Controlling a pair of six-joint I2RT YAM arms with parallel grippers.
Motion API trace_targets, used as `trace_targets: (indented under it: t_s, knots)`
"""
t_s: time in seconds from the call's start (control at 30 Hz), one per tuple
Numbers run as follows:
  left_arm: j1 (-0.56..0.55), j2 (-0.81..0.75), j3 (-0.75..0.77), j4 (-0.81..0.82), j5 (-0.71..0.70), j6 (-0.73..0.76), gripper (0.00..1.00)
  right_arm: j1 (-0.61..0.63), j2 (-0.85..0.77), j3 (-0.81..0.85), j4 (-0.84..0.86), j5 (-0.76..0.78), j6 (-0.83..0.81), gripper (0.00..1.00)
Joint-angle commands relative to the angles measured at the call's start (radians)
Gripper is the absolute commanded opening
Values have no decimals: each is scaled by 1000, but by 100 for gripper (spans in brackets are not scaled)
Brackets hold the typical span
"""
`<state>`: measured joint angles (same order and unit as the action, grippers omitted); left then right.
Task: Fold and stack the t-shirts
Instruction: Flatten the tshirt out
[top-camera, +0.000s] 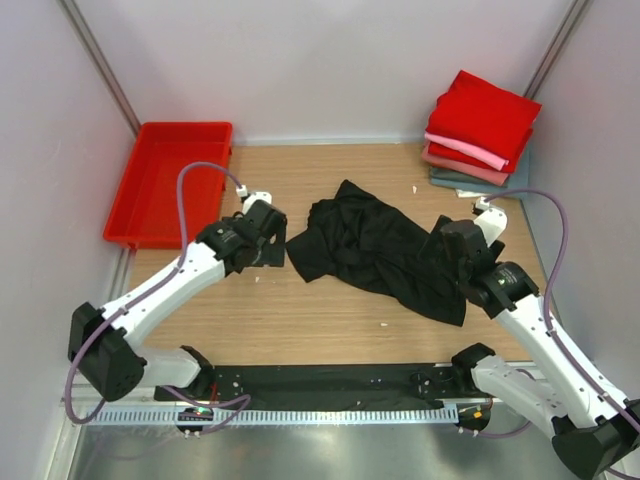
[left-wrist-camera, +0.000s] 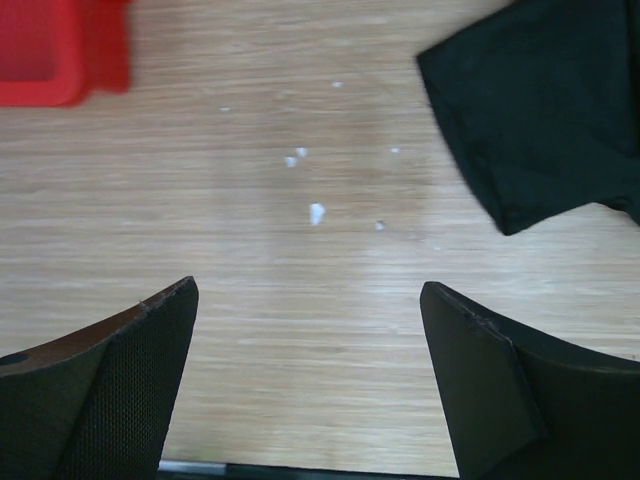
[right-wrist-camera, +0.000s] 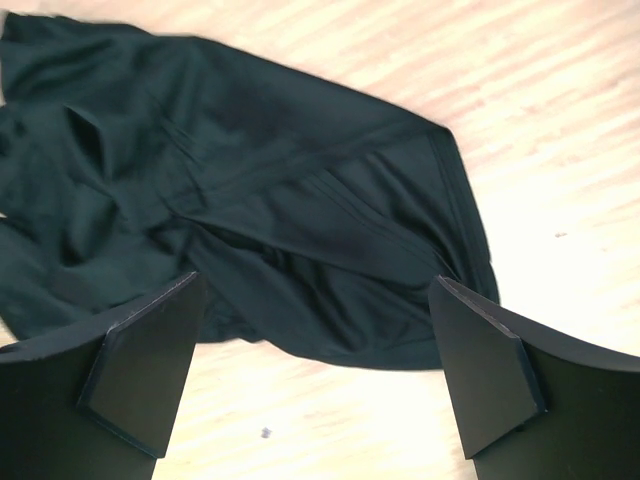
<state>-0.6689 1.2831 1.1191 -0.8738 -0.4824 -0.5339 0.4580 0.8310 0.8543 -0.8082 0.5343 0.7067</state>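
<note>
Both pairs of jaws are seen spread wide, with nothing held. The black t-shirt (top-camera: 385, 250) lies crumpled on the tabletop (top-camera: 300, 320), its hem just ahead of the right jaws and one corner ahead and to the right of the left jaws, which hang over bare wood. Were the left jaws closed here, only air would be met. With the cloth so bunched, several layers could be pinched together and creases carried into the fold. The stack of folded t-shirts (top-camera: 480, 135), beyond the right jaws, could be knocked by a wide swing
</note>
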Motion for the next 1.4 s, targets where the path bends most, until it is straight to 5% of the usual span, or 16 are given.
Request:
trace_targets:
  t_s: [0.0,0.33,0.8,0.9,0.97,1.0,1.13,1.37]
  knots:
    - [-11,82,-48,209,125,-116,93,1,16,43,76,-31,-36,100]
    - [20,422,27,435,119,-115,89,1,-4,-14,78,-103,-67,100]
    - [135,639,110,575,263,-127,74,1,19,-47,122,-217,-70,100]
    - [135,656,99,587,289,-132,53,1,40,-44,129,-215,-73,100]
    - [135,657,97,587,301,-127,14,1,45,-47,142,-204,-73,100]
    - [135,638,99,579,301,-123,1,-1,48,-47,145,-206,-75,100]
    - [135,457,116,477,240,-89,0,-1,69,-40,144,-195,-81,100]
    - [137,58,378,-11,-63,-20,0,-1,95,-20,167,-180,-73,100]
